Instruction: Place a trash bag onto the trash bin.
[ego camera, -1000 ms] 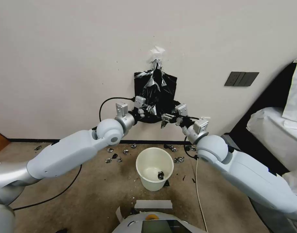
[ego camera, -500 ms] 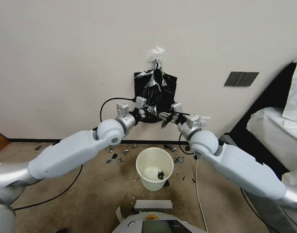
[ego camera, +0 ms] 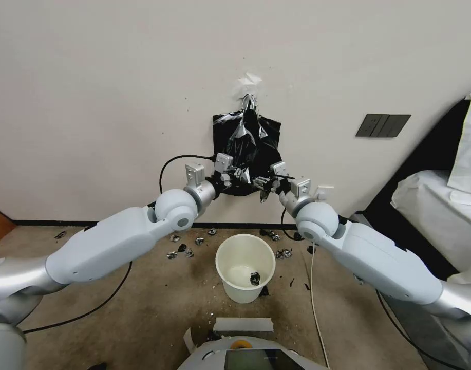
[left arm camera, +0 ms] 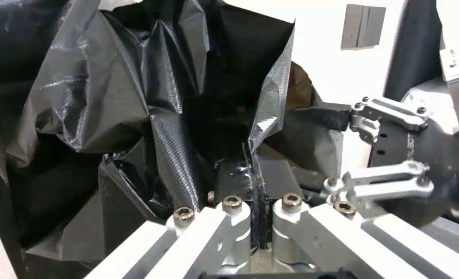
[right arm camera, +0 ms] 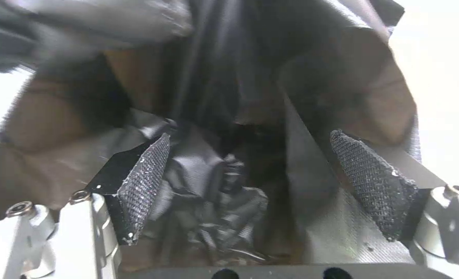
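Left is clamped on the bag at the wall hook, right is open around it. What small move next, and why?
Probably close the right gripper. Its pads stand apart with the trash bag between them, while the left gripper is already shut on a fold. The trash bin waits below.

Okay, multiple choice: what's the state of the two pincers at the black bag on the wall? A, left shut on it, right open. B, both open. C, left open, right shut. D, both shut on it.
A: the left pincer pinches a fold of the trash bag, while the right pincer gapes around it.
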You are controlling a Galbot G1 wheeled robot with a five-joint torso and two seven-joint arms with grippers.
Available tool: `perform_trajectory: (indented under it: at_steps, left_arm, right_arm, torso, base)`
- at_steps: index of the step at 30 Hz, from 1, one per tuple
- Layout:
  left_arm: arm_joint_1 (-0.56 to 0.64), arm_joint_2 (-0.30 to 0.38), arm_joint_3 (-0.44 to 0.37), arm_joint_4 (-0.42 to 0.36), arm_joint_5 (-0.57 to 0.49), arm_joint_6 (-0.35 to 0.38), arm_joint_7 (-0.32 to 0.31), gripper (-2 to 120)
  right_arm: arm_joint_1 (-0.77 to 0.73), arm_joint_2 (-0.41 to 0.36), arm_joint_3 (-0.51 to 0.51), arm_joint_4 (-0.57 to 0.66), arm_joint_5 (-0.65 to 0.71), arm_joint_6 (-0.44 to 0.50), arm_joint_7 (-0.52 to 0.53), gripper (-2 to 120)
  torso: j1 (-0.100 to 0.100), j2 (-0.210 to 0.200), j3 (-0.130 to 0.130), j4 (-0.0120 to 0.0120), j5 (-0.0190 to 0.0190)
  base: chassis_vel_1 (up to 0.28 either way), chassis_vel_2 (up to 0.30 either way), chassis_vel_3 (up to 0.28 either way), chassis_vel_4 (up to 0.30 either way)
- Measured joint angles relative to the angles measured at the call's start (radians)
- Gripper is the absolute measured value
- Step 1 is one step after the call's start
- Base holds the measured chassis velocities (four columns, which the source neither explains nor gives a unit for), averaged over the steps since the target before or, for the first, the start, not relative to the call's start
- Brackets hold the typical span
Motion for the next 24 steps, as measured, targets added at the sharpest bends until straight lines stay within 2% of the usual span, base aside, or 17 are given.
perform_trajectory:
  at_steps: [12,24]
  left_arm:
    - [0.008,0.009,-0.01,-0.01,0.003,0.0,0.002,0]
    - [0.024,0.022,-0.021,-0.029,0.009,0.0,0.007,0]
  right_arm:
    - [0.061,-0.031,-0.049,-0.039,0.058,-0.006,0.001,80]
    - [0.273,-0.057,-0.222,-0.098,0.18,-0.024,-0.002,71]
  torso:
    - [0.0,0.0,0.0,0.0,0.0001]
    - [0.0,0.0,0.0,0.0,0.0]
  base:
    - [0.0,0.0,0.0,0.0]
    - [0.0,0.0,0.0,0.0]
